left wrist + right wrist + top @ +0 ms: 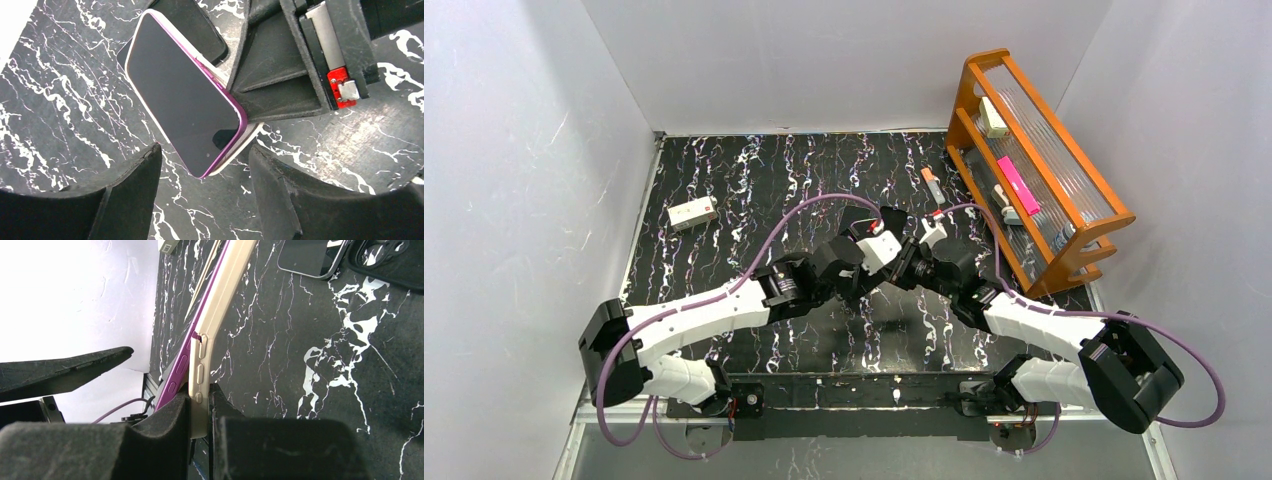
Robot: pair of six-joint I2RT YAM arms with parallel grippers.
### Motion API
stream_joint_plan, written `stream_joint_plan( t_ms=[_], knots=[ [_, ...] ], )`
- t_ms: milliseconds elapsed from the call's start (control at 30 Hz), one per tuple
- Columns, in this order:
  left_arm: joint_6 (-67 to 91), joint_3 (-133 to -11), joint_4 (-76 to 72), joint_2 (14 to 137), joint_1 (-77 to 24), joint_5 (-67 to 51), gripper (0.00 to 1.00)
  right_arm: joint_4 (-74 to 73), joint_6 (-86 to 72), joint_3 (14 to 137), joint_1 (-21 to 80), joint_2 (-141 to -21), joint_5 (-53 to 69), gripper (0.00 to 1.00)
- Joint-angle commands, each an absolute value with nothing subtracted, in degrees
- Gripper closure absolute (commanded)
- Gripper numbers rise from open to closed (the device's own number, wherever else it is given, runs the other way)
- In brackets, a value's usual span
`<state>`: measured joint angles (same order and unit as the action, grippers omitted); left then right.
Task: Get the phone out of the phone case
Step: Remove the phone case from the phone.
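Observation:
A phone (185,100) with a dark screen and purple edge sits in a cream phone case (243,141), held tilted above the table. My right gripper (200,400) is shut on the case's cream edge (220,315). The purple phone edge (179,365) stands away from the case beside the left finger. My left gripper (205,150) is open, one finger (125,190) on each side of the phone's lower corner, touching nothing. In the top view both grippers, left (856,272) and right (902,268), meet at the table's middle and hide the phone.
A second dark phone (310,257) and a black case (390,260) lie on the marbled table behind. A white box (692,213) sits far left, a small orange-white item (932,183) near a wooden rack (1034,170) at the right.

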<state>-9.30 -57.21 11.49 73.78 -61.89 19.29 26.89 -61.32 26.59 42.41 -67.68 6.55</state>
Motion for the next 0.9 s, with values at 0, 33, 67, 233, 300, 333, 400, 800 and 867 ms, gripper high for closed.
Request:
stream_joint_plan(
  t_ms=[0,33,67,233,300,333,400,800,867],
  knots=[
    [-12.8,-59.1,10.5,74.2,-62.9,22.9,0.39,33.3,-63.5,30.2,43.2,-67.5,6.6,0.99],
    [-13.1,-59.1,10.2,74.4,-63.0,22.6,0.40,33.5,-63.7,30.2,43.3,-67.6,6.8,0.99],
    [-13.3,-59.0,10.0,74.7,-63.2,22.6,0.39,33.7,-63.9,30.1,43.3,-67.6,6.8,0.99],
    [-14.7,-57.8,9.2,75.6,-63.3,24.9,0.46,34.3,-64.7,29.9,43.9,-67.5,6.9,0.99],
    [-16.2,-56.8,8.5,75.1,-63.3,25.5,0.52,34.6,-65.6,29.6,44.0,-67.3,6.9,0.99],
    [-17.0,-56.3,8.3,74.8,-63.3,25.9,0.53,35.1,-66.1,29.2,44.0,-67.1,6.9,0.99],
    [-18.0,-55.3,8.3,74.6,-63.3,26.6,0.54,35.7,-67.2,28.3,44.0,-66.4,6.7,0.99],
    [-20.0,-52.7,6.0,75.4,-63.3,31.8,0.53,34.2,-69.4,27.3,44.1,-62.3,5.4,0.99],
    [-19.8,-53.1,5.8,76.4,-63.3,30.6,0.55,34.9,-69.6,27.5,44.3,-62.9,6.5,0.99]
  ],
)
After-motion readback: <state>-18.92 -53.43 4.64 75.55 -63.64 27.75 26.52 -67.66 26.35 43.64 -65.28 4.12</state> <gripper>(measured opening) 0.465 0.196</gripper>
